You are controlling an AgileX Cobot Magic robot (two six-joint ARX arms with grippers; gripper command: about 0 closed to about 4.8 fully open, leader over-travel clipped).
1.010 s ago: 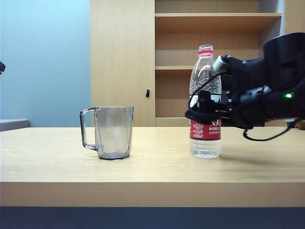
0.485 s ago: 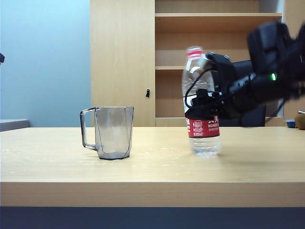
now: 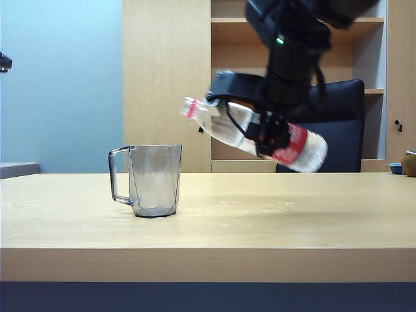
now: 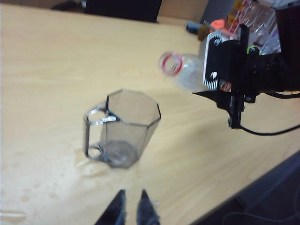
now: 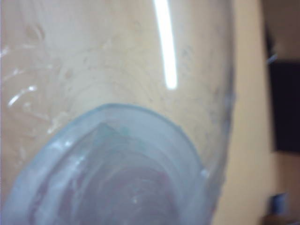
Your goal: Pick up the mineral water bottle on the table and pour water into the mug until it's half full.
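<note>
My right gripper (image 3: 261, 132) is shut on the mineral water bottle (image 3: 224, 127) and holds it in the air above the table (image 3: 260, 227), right of the mug (image 3: 155, 181). The bottle lies tilted, its open red-ringed neck (image 4: 171, 64) pointing toward the mug and higher than its rim. The red label (image 3: 294, 144) shows behind the fingers. Up close, the bottle (image 5: 117, 70) fills the right wrist view and hides the fingers. The clear mug (image 4: 126, 126) stands upright and looks empty; I cannot make out the water. My left gripper (image 4: 133, 199) hovers shut near the mug, holding nothing.
A black office chair (image 3: 348, 130) and wooden shelves (image 3: 292, 26) stand behind the table. Small objects lie at the far right edge (image 3: 408, 164). Faint wet marks show on the table beside the mug (image 4: 79, 161). The table's front edge (image 3: 208, 263) runs below.
The bottle stood upright on the table with my right gripper around it. It is now lifted, carried left toward the mug and tipped neck-first. The mug has not moved.
</note>
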